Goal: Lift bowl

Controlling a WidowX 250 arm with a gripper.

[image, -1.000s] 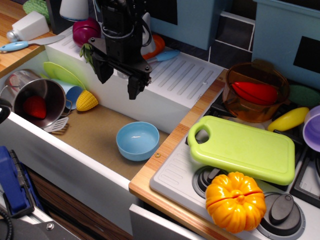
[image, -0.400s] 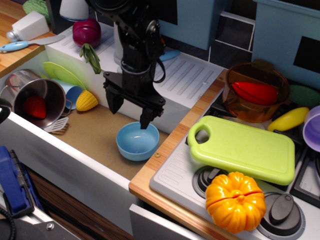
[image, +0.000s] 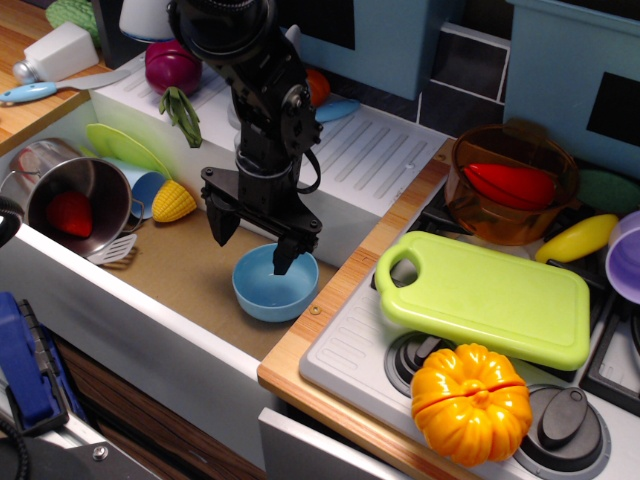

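The small light-blue bowl [image: 273, 285] sits upright on the brown floor of the toy sink [image: 190, 265], near its right wall. My black gripper [image: 252, 242] hangs open over the bowl's back-left rim. One finger [image: 285, 255] is over the bowl and the other hangs outside, to the bowl's left. The jaws hold nothing.
A steel pot [image: 70, 200] with a red toy lies at the sink's left, next to a yellow corn [image: 173, 202] and green and blue pieces. On the stove at right are a green cutting board [image: 487, 295], an orange pumpkin [image: 470, 403] and an amber bowl [image: 510, 185].
My gripper has come down to the bowl. One finger is now over the bowl. The bowl has not moved.
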